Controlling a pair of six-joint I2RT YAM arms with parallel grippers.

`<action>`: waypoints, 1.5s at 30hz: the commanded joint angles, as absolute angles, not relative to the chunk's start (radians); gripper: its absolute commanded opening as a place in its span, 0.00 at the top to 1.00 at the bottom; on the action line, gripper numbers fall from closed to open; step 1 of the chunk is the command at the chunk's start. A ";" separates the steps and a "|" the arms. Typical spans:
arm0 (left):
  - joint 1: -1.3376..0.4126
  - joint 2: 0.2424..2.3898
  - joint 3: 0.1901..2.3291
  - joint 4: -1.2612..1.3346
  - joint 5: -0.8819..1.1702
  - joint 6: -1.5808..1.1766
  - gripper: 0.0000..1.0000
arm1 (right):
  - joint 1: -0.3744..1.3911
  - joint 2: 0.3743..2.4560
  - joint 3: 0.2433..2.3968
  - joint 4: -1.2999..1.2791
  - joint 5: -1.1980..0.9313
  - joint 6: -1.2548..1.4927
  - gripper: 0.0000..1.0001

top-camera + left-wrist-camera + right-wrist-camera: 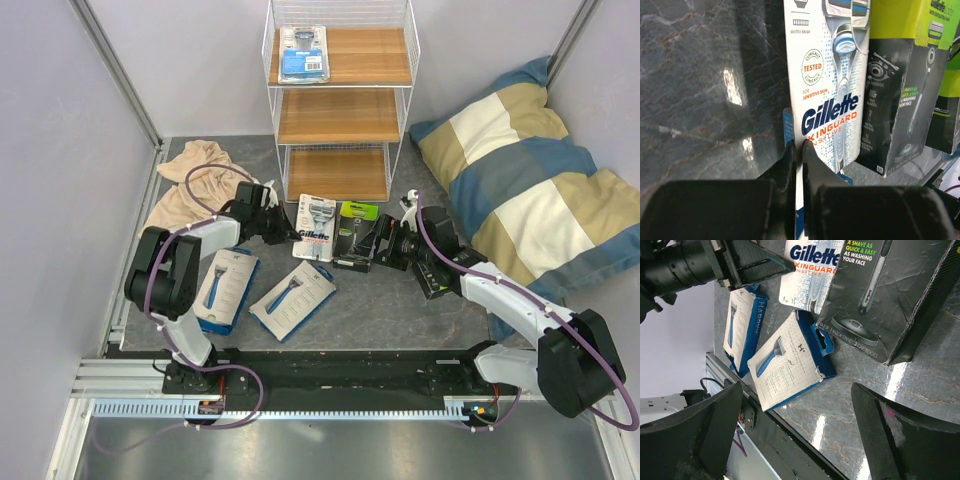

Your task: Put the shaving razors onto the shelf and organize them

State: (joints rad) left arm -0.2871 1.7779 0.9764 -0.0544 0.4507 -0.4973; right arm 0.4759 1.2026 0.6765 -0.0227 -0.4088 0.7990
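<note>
Left gripper (799, 150) clenched on the near edge of the Gillette SkinGuard card (827, 100), which lies flat on the floor.

A black-and-green razor box (900, 95) lies just beside the card's far side. The right gripper (795, 440) hangs past it, jaws spread wide and empty. 2 packs lie back toward the arm bases: the left Harry's pack (225, 290) and the right Harry's pack (293, 298). 1 blue blister card (303, 52) sits on the top board of the shelf (345, 115), well beyond both grippers.

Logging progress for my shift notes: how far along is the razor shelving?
Done: one blue razor pack lies on the top board of the shelf. In hand: the left gripper pinches the edge of the Gillette card; the right gripper hangs open, empty. Left: that card, two white packs and two black-and-green boxes, all unshelved.
</note>
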 commanded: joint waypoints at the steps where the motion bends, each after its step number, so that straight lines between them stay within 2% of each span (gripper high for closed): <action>1: -0.281 1.652 0.957 -0.089 0.405 -0.485 0.98 | 0.480 1.177 0.672 0.003 -0.397 0.793 0.02; 13: -0.282 1.414 1.023 -0.356 0.316 -0.385 0.98 | 0.482 1.184 0.673 0.003 -0.397 0.792 0.02; 21: -0.284 1.276 1.110 -0.590 0.126 -0.273 0.98 | 0.482 1.189 0.667 0.002 -0.399 0.792 0.02; 29: -0.314 1.235 1.144 -0.733 -0.089 -0.183 0.98 | 0.483 1.197 0.664 0.008 -0.402 0.792 0.02; 34: -0.446 1.258 1.160 -0.788 -0.270 -0.179 0.98 | 0.485 1.195 0.658 0.008 -0.400 0.792 0.02; 38: -0.583 1.310 1.183 -0.830 -0.490 -0.212 0.98 | 0.483 1.198 0.652 0.009 -0.403 0.793 0.02; 45: -0.753 1.458 1.229 -0.923 -0.626 -0.296 0.98 | 0.485 1.193 0.637 0.009 -0.397 0.790 0.02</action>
State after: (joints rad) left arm -0.6788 1.3888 1.1736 -0.8635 -0.4709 -0.2390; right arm 0.4805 1.1995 0.6472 -0.0162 -0.4088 0.7990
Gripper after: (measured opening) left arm 0.044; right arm 0.981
